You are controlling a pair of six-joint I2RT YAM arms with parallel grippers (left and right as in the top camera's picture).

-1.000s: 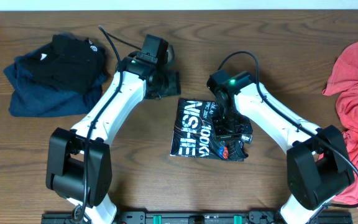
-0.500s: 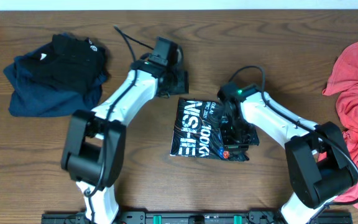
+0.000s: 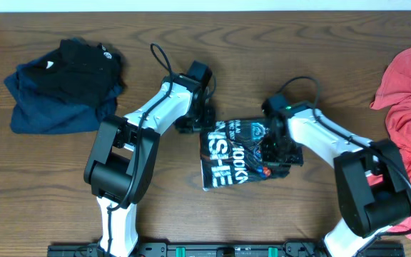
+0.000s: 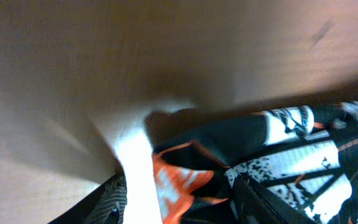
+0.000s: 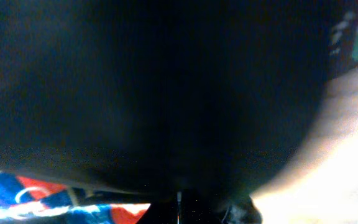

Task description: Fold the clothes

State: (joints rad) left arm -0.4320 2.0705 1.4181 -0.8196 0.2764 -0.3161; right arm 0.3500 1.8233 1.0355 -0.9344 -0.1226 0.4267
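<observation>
At the middle of the worktop (image 3: 320, 43), the left gripper (image 3: 197, 120) sits low at the far left corner of the folded black jersey (image 3: 230, 153). In the left wrist view its fingers (image 4: 114, 198) stand well apart, and a fold of the jersey with an orange patch and white lettering lies between them. That view is too blurred to show whether either finger touches the cloth.

The right gripper (image 3: 275, 151) is at the jersey's right edge, where the cloth is bunched up. Its jaws are together on that bunched cloth. The right wrist view is almost wholly filled by black fabric pressed close to the camera, with a strip of red and blue print at the lower left.

The jersey lies between the two grippers as a small folded rectangle, turned slightly askew, its white lettering facing up.

A coral-red garment (image 3: 405, 93) lies loosely heaped at the worktop's right edge, well apart from the jersey. Near the far left corner a pile of dark navy and black clothes (image 3: 63, 86) lies, also well apart from both grippers.
</observation>
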